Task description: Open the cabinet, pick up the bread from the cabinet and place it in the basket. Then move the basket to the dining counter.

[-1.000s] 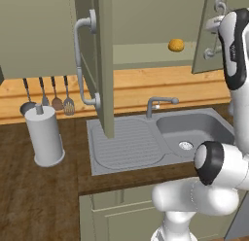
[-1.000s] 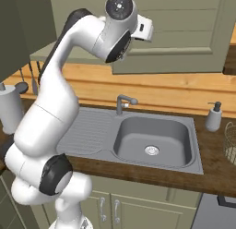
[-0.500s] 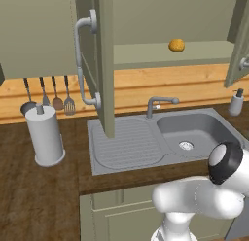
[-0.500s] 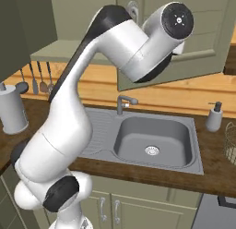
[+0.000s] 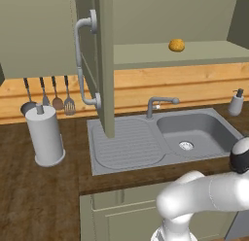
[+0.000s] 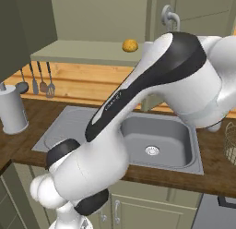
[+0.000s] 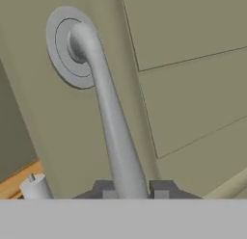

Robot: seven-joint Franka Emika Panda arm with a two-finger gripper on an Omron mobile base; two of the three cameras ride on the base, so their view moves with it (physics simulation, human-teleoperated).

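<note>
The gripper [image 7: 131, 190] clasps the cabinet [image 7: 193, 88] door's rigid bar handle [image 7: 113, 122]; inside, the bread [image 5: 176, 45], likely light and soft, invites a gentle side grasp.

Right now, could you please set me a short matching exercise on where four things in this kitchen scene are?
Things:
1. bread
2. soap dispenser
3. utensils
4. paper towel roll

Places:
A. hanging on the wall under the closed cabinet section
B. on the shelf of the open cabinet
C. standing on the worktop left of the sink
D. on the worktop right of the sink

Pairs: 1-B, 2-D, 3-A, 4-C
</note>
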